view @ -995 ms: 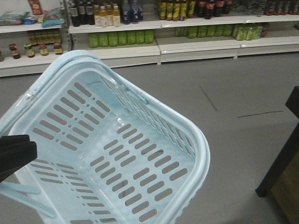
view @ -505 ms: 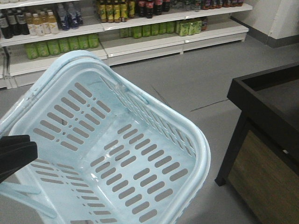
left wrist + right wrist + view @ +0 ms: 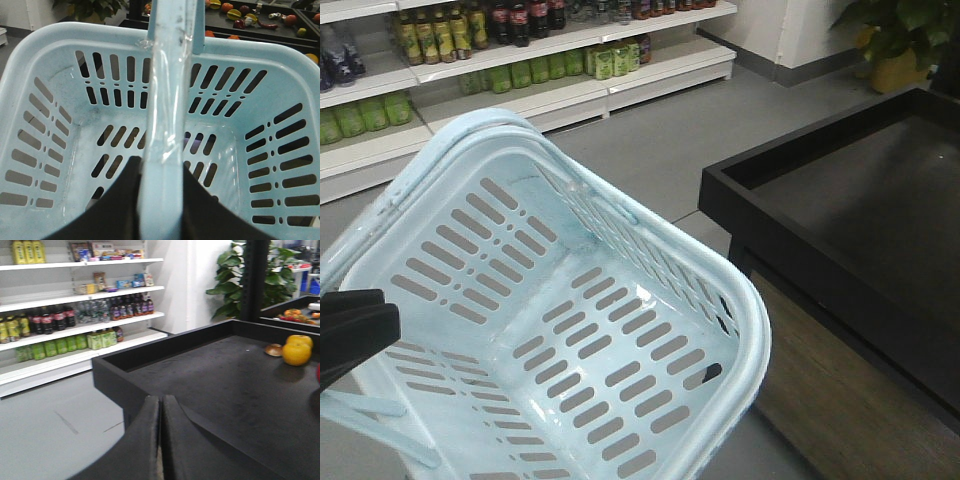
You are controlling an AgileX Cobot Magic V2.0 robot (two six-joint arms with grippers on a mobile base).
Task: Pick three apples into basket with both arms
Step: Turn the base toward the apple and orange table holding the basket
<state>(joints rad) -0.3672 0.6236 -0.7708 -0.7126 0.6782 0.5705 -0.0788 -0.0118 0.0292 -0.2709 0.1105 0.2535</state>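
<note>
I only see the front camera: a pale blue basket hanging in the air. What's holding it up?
Observer: The left gripper. Its wrist camera shows black fingers pinching the handle of the basket.
Operator: Is the other claw busy?
Observer: No. The right gripper is shut on nothing, pointing at the black table.
Operator: Any fruit there?
Observer: Yes, yellow-orange fruit sits towards its far end.

Basket (image 3: 758, 345) cropped at bottom edge; distant fruit (image 3: 227, 7) too small.
</note>
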